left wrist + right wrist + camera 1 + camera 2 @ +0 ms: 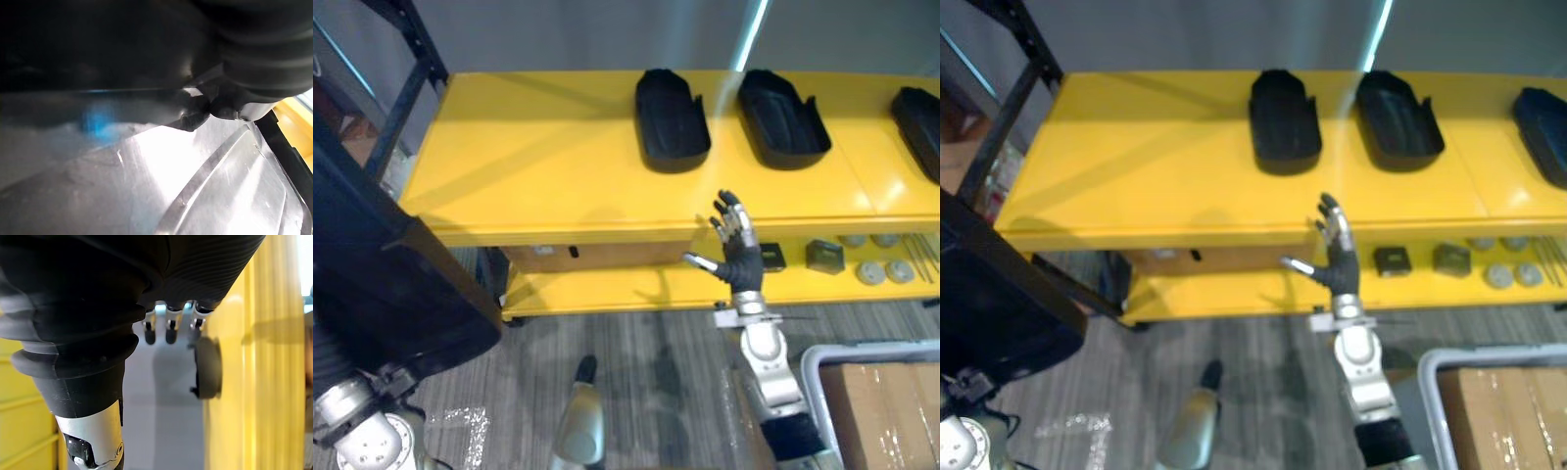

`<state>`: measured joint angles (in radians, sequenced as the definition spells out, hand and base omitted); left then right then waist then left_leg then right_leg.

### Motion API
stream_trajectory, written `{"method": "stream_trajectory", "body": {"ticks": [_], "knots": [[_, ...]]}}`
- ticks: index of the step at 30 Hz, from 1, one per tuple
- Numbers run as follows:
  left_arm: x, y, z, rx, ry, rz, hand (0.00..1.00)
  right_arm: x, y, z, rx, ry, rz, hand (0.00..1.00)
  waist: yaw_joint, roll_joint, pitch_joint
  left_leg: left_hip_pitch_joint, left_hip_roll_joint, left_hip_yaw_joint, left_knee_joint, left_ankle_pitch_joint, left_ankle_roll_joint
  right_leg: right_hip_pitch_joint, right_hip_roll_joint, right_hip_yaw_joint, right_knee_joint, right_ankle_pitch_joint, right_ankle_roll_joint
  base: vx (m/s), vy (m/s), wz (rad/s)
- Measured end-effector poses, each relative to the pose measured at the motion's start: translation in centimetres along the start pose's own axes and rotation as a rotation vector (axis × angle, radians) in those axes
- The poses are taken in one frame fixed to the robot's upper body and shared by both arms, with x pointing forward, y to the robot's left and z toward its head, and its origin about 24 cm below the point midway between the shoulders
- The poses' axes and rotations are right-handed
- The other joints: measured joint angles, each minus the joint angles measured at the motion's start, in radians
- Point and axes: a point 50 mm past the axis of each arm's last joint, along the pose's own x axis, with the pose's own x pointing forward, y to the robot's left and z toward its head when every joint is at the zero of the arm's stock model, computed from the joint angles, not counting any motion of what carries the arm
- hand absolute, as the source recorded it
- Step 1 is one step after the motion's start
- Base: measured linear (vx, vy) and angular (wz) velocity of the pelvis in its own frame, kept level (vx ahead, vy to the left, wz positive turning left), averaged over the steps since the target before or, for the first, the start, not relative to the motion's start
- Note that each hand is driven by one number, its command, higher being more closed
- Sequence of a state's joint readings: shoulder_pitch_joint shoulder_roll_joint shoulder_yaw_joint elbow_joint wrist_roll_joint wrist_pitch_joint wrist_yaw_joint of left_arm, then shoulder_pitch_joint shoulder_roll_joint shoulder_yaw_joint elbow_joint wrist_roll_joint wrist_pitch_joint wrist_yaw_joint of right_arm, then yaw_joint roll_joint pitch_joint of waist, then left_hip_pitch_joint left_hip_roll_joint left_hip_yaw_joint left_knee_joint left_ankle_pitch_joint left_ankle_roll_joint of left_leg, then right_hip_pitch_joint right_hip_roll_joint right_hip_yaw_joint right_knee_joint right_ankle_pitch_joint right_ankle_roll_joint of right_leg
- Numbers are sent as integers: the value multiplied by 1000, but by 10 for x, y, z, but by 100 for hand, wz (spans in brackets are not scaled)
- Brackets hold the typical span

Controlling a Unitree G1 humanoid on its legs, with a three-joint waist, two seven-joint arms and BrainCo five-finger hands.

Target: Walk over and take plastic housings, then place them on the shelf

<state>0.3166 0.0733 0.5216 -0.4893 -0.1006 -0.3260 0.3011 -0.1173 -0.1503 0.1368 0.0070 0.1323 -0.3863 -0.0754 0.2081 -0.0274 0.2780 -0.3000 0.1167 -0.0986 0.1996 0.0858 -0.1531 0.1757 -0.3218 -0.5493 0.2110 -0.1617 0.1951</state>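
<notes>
A black plastic housing (pixel 391 284) covers the left hand (pixel 254 63), its hold impossible to tell; the right hand (pixel 736 245), fingers (pixel 732 210) straight and holding nothing, stands before the yellow shelf (pixel 538 166).

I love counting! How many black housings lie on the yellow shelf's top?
3: a left housing, a middle housing, and a right housing cut by the view's edge. More may lie beyond.

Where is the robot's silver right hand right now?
In the left eye view the right hand is right of centre, open and raised before the front edge of the yellow shelf, just below two black plastic housings.
</notes>
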Motion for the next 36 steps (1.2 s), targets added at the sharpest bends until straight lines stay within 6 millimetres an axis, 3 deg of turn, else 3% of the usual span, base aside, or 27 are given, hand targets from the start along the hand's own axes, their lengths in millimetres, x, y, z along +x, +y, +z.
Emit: {"method": "stream_trajectory", "body": {"ticks": [5,7,8,9,10,11,12,13,14,16,18,20,22,23,24,25,26,31,33,36], "knots": [[-1,-5,0,19,-7,-37,100,-6,-2,-3,1,21,-15,0,1,6,13,-1,0,4,27,-18,7,9,-4,4,-8,-9,15,-36,9,-3],[0,-5,1,25,-12,-57,100,-6,-5,-3,1,16,-65,0,3,-1,25,-14,-9,3,70,-44,14,19,-10,0,-4,-29,-12,-22,32,6],[0,-5,1,28,-13,-68,100,-6,-7,-2,0,12,-92,0,2,-7,29,-23,-15,6,96,-60,27,19,-16,0,2,-40,-34,6,74,8],[2,-6,2,44,-27,-95,100,-8,-14,-2,-5,12,-160,0,2,-30,43,-51,-36,63,224,-122,95,25,-47,2,42,-44,-66,75,114,13],[2,-6,2,65,-33,-107,100,-11,-21,-2,-20,11,-201,0,-6,-10,51,-48,-36,103,292,-197,119,13,-60,33,142,-27,-119,128,267,38],[6,-8,5,89,-59,-128,100,-18,-30,-1,-47,16,-252,0,-25,-3,54,-45,-46,92,315,-225,99,-72,-94,134,327,28,-184,138,261,41],[8,-8,6,96,-70,-136,100,-19,-33,0,-55,15,-265,0,-32,-6,55,-39,-52,90,313,-234,100,-122,-105,194,404,81,-203,122,269,44],[14,-8,9,111,-100,-156,100,-18,-36,3,-63,0,-287,0,-45,3,62,-27,-53,77,300,-243,110,-198,-100,277,513,123,-179,132,131,29],[21,-12,12,106,-127,-166,100,-16,-39,7,-86,-20,-294,0,-56,3,63,-15,-50,54,284,-242,121,-249,-57,320,539,26,-132,138,104,31],[29,-22,12,59,-146,-142,100,-14,-47,15,-121,-57,-317,0,-62,10,67,0,-52,35,255,-241,127,-302,16,359,444,-55,-116,137,65,33],[38,-29,7,19,-132,-90,100,-13,-58,27,-161,-116,-345,0,-74,16,71,-9,-60,15,253,-248,128,-361,82,437,314,-54,-110,114,31,46],[42,-39,0,-14,-100,-52,100,-11,-74,43,-224,-183,-375,0,-115,41,89,-28,-72,-50,306,-278,114,-400,136,519,244,-34,-81,111,-21,82],[42,-43,-1,-9,-87,-54,100,-12,-85,54,-252,-231,-421,0,-117,18,87,-36,-98,-78,355,-305,85,-397,129,519,223,-9,-80,186,-168,77],[41,-43,-1,5,-90,-56,100,-10,-89,63,-263,-276,-449,0,-114,6,91,-47,-110,-87,387,-326,61,-378,127,508,218,1,-42,179,-267,68],[39,-43,-1,1,-82,-53,100,-5,-92,69,-272,-307,-459,0,-111,27,104,-53,-85,-91,400,-333,49,-377,139,482,230,-7,-31,123,-284,51],[36,-41,-3,8,-69,-59,100,-2,-93,72,-275,-325,-466,0,-111,36,110,-54,-67,-88,393,-332,44,-376,151,467,236,-14,-42,115,-312,29],[29,-37,-7,38,-39,-79,100,1,-94,77,-279,-352,-497,0,-111,42,112,-43,-37,-82,348,-311,14,-374,168,445,233,-19,-53,108,-279,25],[24,-37,1,31,-70,-107,100,-19,-125,90,-441,-405,-805,0,-116,43,112,42,-14,-29,206,-261,8,-318,164,423,177,-21,-71,101,-129,11],[25,-38,8,23,-99,-123,100,-37,-144,96,-502,-428,-1014,0,-135,43,111,63,-14,7,193,-261,9,-289,157,426,150,-15,-76,79,23,-7],[25,-33,6,47,-89,-127,100,-54,-152,115,-553,-514,-1140,0,-150,44,110,93,-14,64,175,-261,9,-268,148,449,108,4,-69,70,73,-26]]}}
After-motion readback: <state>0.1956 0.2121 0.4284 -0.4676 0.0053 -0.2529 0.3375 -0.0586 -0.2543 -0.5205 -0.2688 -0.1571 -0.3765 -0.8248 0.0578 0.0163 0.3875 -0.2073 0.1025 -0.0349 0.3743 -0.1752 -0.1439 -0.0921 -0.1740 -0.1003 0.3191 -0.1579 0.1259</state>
